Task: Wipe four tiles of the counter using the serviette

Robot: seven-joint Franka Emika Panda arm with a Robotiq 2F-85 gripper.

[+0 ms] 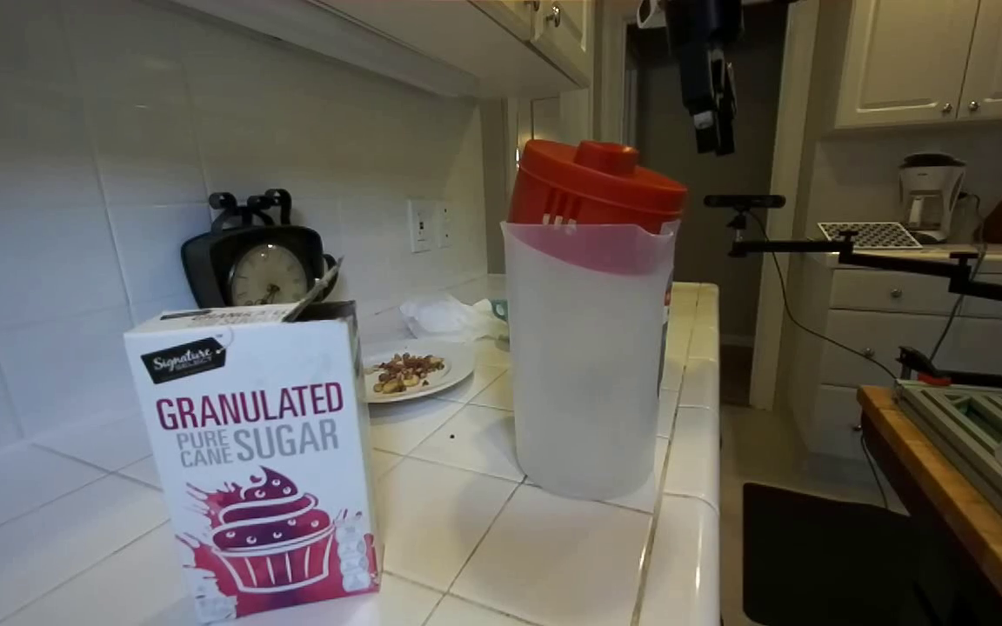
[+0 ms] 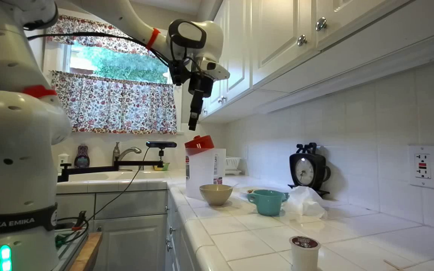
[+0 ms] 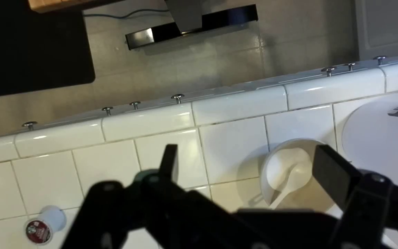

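White and crumpled, the serviette [image 2: 306, 204] was seen well below the fingers [image 3: 333, 174], near the teal cup [image 2: 269, 205] on the counter [image 2: 237, 244]. With nothing gripped, the fingers were held spread and high, presumably so the bowl [image 2: 216, 195] beneath could be cleared.

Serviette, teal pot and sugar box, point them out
Serviette [image 2: 304, 203], in an exterior view: crumpled side.
Teal pot [image 2: 269, 205], in an exterior view: outer wall.
Sugar box [image 1: 259, 465], in an exterior view: printed front.
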